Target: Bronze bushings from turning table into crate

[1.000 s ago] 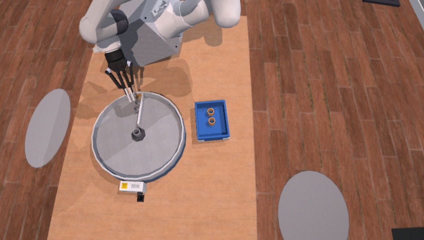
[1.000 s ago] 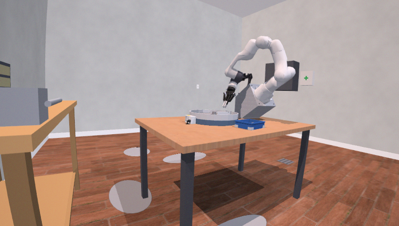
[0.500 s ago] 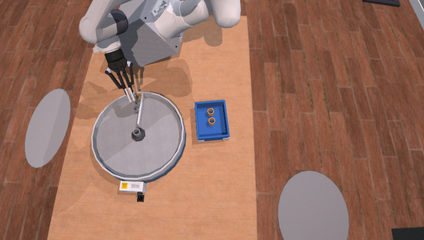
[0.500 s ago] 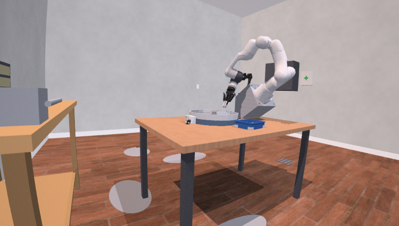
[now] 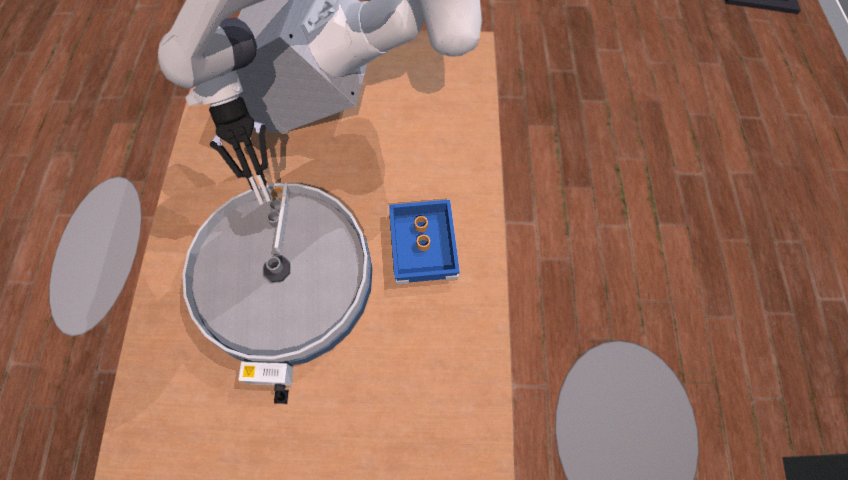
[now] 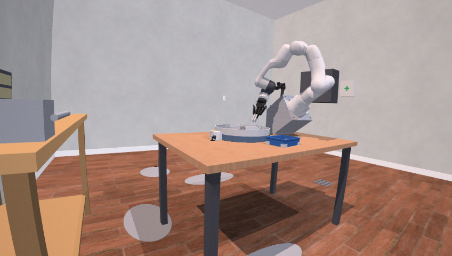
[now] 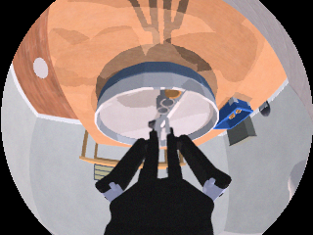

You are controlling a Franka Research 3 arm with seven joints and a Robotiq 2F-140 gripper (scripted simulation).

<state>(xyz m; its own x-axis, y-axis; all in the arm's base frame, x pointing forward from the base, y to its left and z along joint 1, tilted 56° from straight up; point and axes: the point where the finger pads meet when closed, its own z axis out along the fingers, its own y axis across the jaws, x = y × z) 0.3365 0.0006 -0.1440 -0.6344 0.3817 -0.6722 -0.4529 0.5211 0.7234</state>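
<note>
1. Bushing, bronze (image 5: pixel 276 190) (image 7: pixel 172 93), last one visible outside the crate: sitting on the turning table (image 5: pixel 362 267) (image 6: pixel 242 138) (image 7: pixel 156 79), tucked in by the rim and beside the white bar (image 5: pixel 280 220) (image 6: pixel 252 128) (image 7: pixel 180 99). Next up for grabbing, at a guess.

2. Jaws pretty much closed, nothing held, up above the rim near that corner. Open before dropping in, just wide enough to straddle the ring. Too wide, and probably a clonk on the bar or a steel neighbour.

3. Line the gripper (image 5: pixel 263 201) (image 6: pixel 253 120) (image 7: pixel 162 123) up over the orange ring first, then go down slow and straight. Squeeze gently, lift clear of rim and bar before swinging over.

4. Looks-wise: short, hollow, orangey-bronze, round. Likely to roll if tipped.

5. Right next to it, two grey steel bushings (image 5: pixel 274 205) (image 5: pixel 273 217) (image 7: pixel 167 103) (image 7: pixel 162 110) in a row toward the hub. Leave alone, don't nudge.

6. Further out on the worktop (image 5: pixel 416 368) (image 6: pixel 190 149) (image 7: pixel 235 59): blue crate (image 5: pixel 454 243) (image 6: pixel 283 140) (image 7: pixel 226 122) with two bronze rings (image 5: pixel 420 228) (image 5: pixel 423 247) (image 7: pixel 232 117) (image 7: pixel 239 112) inside. Set down beside those, then let go.
</note>
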